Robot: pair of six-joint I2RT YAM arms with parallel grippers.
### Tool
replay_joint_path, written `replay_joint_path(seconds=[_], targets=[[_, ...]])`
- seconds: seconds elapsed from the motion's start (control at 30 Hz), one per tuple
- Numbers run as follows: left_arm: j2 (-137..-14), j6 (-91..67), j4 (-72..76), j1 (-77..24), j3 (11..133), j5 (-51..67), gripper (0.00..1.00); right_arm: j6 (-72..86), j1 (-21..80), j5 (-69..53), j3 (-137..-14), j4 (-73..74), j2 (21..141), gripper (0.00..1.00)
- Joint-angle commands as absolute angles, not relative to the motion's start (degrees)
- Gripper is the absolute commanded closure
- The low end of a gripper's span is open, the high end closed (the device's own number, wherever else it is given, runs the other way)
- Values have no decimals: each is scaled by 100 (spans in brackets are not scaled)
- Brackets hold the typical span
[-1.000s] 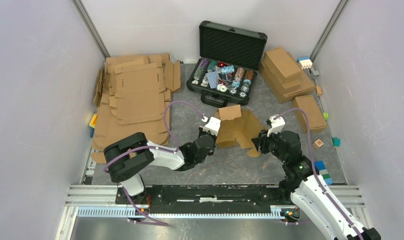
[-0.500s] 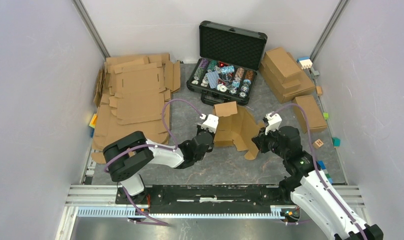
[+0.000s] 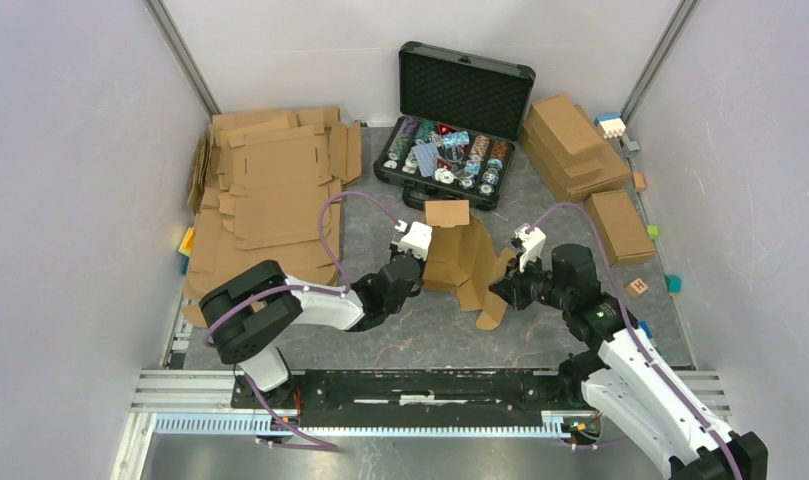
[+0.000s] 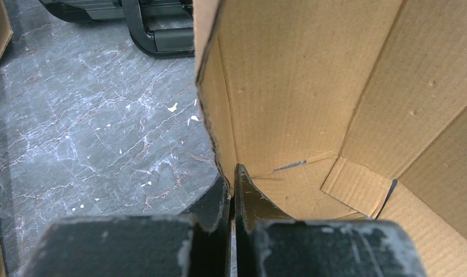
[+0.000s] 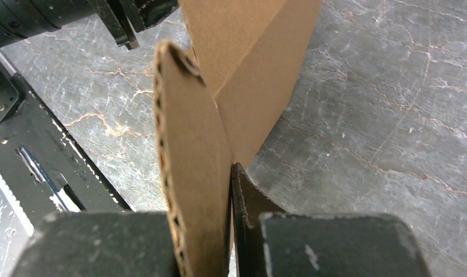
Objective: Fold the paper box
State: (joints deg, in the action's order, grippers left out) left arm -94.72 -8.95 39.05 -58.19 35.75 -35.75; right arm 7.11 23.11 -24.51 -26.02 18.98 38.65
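The paper box (image 3: 465, 255), plain brown cardboard partly folded up, stands mid-table between both arms. My left gripper (image 3: 417, 262) is shut on its left wall. In the left wrist view the fingers (image 4: 231, 184) pinch that wall's edge, with the box's inside (image 4: 312, 86) to the right. My right gripper (image 3: 502, 290) is shut on a flap at the box's lower right. The right wrist view shows the flap (image 5: 190, 173) standing edge-on between the jaws of the gripper (image 5: 228, 190), pressed against the right finger (image 5: 248, 199).
Flat cardboard sheets (image 3: 275, 190) are piled at the back left. An open black case of chips (image 3: 450, 140) stands behind the box. Folded boxes (image 3: 575, 145) and another (image 3: 620, 225) sit at the right, with small coloured blocks (image 3: 645, 345) nearby. The arms' rail (image 3: 430, 385) runs along the near edge.
My right gripper closed on the box's flap and moved left. The box has been drawn in narrower and stands a little farther back, with the left gripper still holding its wall.
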Motion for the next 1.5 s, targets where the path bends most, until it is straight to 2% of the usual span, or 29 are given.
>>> replay_joint_path(seconds=[0.0,0.63,0.7,0.9,1.1,1.27,1.47], targets=[[-9320,-1169,3790,-5800,3622,-3277,98,755,2388,-2755,-2677,1566,3939,90],[-9263,-1651,3992,-5808,3526,-2445,97,1069,2417,-3257,-1894,437,4104,90],[-9270,-1659,4052,-5808,3491,-2428,97,1037,2424,-2906,-1899,573,4094,82],[-9289,-1508,3964,-5807,3509,-2811,98,1109,2423,-1718,-1839,867,3556,42],[-9296,-1351,3968,-5809,3524,-2848,98,1174,2425,-961,-1766,807,3319,24],[-9294,-1284,3973,-5808,3529,-2848,98,1221,2416,-565,-1347,-93,3235,24],[-9298,-1240,3974,-5806,3524,-2862,98,1218,2416,-456,-687,-1391,2905,39]])
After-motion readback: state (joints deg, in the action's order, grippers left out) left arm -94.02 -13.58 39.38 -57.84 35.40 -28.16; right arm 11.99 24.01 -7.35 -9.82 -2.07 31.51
